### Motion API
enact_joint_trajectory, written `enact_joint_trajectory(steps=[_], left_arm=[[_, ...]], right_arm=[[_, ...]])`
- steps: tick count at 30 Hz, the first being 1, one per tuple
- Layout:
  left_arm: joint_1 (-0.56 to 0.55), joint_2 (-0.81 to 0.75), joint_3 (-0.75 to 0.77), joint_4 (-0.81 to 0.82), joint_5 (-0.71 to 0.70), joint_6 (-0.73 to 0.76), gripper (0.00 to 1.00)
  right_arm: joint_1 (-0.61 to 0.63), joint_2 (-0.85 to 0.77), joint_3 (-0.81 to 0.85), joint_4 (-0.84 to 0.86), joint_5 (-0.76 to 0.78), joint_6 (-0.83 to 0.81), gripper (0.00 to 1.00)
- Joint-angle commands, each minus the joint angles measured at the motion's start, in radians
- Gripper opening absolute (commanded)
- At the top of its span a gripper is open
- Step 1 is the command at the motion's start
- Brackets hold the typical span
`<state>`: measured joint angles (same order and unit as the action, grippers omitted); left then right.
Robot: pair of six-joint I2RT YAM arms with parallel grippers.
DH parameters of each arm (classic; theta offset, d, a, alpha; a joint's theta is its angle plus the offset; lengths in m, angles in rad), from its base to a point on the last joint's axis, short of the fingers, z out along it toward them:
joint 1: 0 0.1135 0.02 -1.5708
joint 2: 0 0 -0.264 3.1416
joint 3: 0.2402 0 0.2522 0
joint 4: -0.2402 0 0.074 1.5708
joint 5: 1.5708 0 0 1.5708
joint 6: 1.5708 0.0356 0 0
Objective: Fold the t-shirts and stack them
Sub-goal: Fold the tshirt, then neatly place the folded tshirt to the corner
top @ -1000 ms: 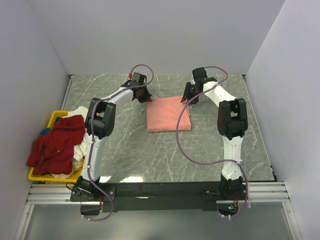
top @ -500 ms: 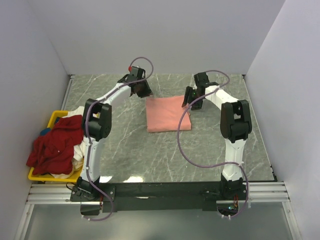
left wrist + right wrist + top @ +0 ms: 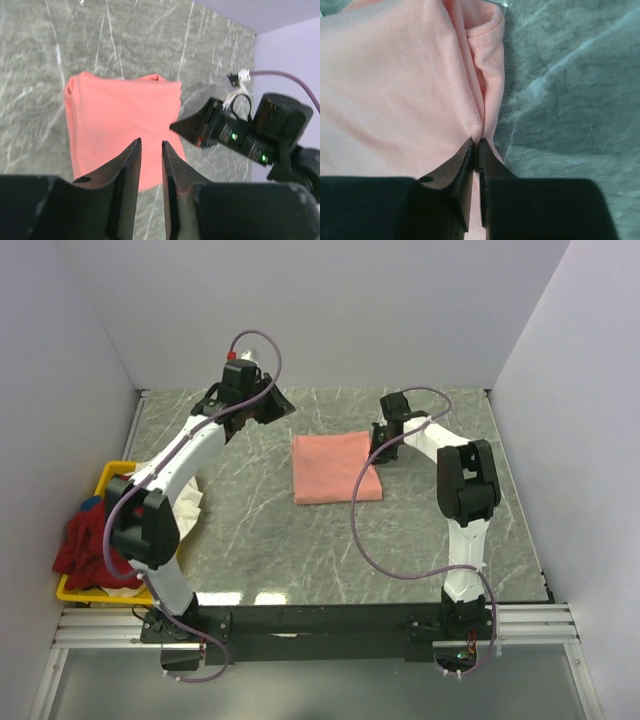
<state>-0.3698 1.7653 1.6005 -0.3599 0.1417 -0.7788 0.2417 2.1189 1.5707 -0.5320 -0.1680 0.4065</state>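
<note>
Folded salmon-pink cotton t-shirt (image 3: 335, 468) lay flat mid-table on grey marble-look tabletop (image 3: 300, 550). R gripper (image 3: 476, 142) was pinched tight on a fold at the shirt's right edge. L gripper (image 3: 150, 145) hung above, jaws a narrow slit apart, empty. Dark red t-shirt (image 3: 85, 545) & white t-shirt (image 3: 190, 505) were heaped in yellow plastic bin (image 3: 112, 472) at left.

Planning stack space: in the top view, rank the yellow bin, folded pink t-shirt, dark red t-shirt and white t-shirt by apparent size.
1. yellow bin, mostly covered.
2-3. folded pink t-shirt and dark red t-shirt: alike, the red one partly behind the left arm.
4. white t-shirt, only a sliver shows.
</note>
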Motion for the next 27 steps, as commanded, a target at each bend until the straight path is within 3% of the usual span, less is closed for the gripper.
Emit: enact_joint_trajectory(steps=[1,4,13,27], left_arm=[[-0.003,-0.133,-0.072,0.007,0.018,0.022,0.28],[-0.004,-0.232,-0.152,-0.007,0.022,0.047,0.28],[-0.004,-0.47,-0.336,-0.109,-0.008,0.156,0.29],[-0.003,-0.546,-0.375,-0.178,-0.022,0.205,0.27]], right_arm=[[0.01,-0.002,0.029,0.003,0.051,0.006,0.09],[0.008,0.013,0.066,-0.025,0.097,-0.006,0.0],[-0.024,0.072,0.21,-0.128,0.292,-0.101,0.0],[-0.222,0.24,0.527,-0.23,0.447,-0.224,0.0]])
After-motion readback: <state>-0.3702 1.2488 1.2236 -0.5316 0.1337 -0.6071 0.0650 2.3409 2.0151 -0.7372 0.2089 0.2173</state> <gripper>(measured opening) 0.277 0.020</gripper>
